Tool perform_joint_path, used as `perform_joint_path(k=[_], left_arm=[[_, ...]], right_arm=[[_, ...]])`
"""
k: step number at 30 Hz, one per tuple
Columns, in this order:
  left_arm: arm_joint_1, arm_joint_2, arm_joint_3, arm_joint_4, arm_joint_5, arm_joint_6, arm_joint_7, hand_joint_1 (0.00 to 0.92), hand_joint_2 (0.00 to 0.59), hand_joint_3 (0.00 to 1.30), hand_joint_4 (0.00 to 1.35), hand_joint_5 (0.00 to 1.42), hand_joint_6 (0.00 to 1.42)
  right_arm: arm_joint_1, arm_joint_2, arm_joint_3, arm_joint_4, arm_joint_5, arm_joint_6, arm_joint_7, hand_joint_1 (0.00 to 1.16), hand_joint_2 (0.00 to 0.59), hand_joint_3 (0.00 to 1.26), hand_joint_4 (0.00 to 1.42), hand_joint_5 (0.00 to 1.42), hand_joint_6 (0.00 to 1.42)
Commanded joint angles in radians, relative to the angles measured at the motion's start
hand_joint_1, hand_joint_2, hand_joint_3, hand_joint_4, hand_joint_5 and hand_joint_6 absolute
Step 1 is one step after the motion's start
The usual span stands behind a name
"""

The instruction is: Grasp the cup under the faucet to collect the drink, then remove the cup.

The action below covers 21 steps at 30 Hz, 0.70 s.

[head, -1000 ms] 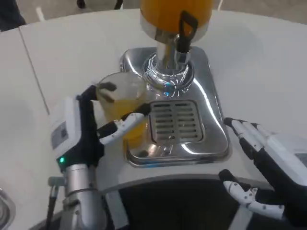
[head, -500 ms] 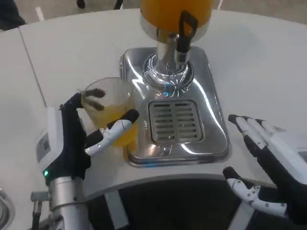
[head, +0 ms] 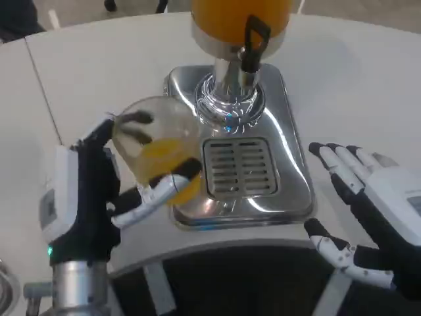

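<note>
Looking down through the head view, I see my left hand (head: 89, 204) clamped on the cup (head: 160, 148), fingers (head: 154, 194) wrapped around its back and thumb across its front. The cup holds orange drink and sits just left of the dispenser (head: 240, 118), beside the drip grate (head: 240, 168) and clear of the faucet (head: 252, 41). Against half a second ago, the cup is tilted more, its mouth leaning toward the camera, and it sits a little higher and nearer the dispenser's chrome base. My right hand (head: 375, 217) hovers over the bench (head: 348, 85) to the right of the dispenser, fingers spread apart, holding nothing; compared with the earlier frame it has edged slightly up and toward the base.
</note>
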Motion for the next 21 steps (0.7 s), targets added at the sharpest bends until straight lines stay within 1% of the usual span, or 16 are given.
perform_joint_path(k=[1, 7, 9, 12, 17, 18, 21], left_arm=[[0.053, 0.005, 0.003, -0.095, 0.013, -0.057, -0.030, 0.575, 0.043, 1.08, 1.10, 1.42, 1.42], [0.144, 0.030, 0.000, -0.207, 0.026, -0.119, -0.088, 0.573, 0.044, 1.08, 1.11, 1.42, 1.42], [0.183, 0.032, -0.005, -0.236, 0.026, -0.141, -0.111, 0.572, 0.044, 1.08, 1.11, 1.42, 1.42], [0.230, 0.028, -0.009, -0.270, 0.028, -0.170, -0.133, 0.572, 0.044, 1.08, 1.11, 1.42, 1.42], [0.287, 0.018, -0.013, -0.307, 0.027, -0.197, -0.163, 0.572, 0.044, 1.08, 1.11, 1.42, 1.42], [0.301, 0.017, -0.015, -0.315, 0.027, -0.203, -0.170, 0.572, 0.044, 1.08, 1.11, 1.42, 1.42], [0.329, 0.012, -0.017, -0.333, 0.029, -0.217, -0.183, 0.572, 0.044, 1.08, 1.11, 1.42, 1.42]], right_arm=[[0.030, -0.004, -0.010, -0.036, -0.014, -0.030, -0.025, 0.30, 0.521, 0.00, 0.00, 0.00, 0.02], [0.115, 0.018, -0.027, -0.082, -0.015, -0.109, -0.126, 0.31, 0.533, 0.00, 0.00, 0.00, 0.00], [0.148, 0.022, -0.032, -0.089, -0.007, -0.135, -0.150, 0.31, 0.533, 0.00, 0.00, 0.00, 0.00], [0.203, 0.027, -0.036, -0.101, -0.015, -0.179, -0.193, 0.31, 0.535, 0.00, 0.00, 0.00, 0.00], [0.262, 0.027, -0.044, -0.083, -0.027, -0.236, -0.236, 0.30, 0.540, 0.00, 0.00, 0.00, 0.00], [0.272, 0.024, -0.046, -0.075, -0.031, -0.251, -0.248, 0.29, 0.550, 0.00, 0.00, 0.00, 0.00], [0.283, 0.020, -0.055, -0.049, -0.038, -0.280, -0.284, 0.28, 0.551, 0.00, 0.00, 0.00, 0.00]])
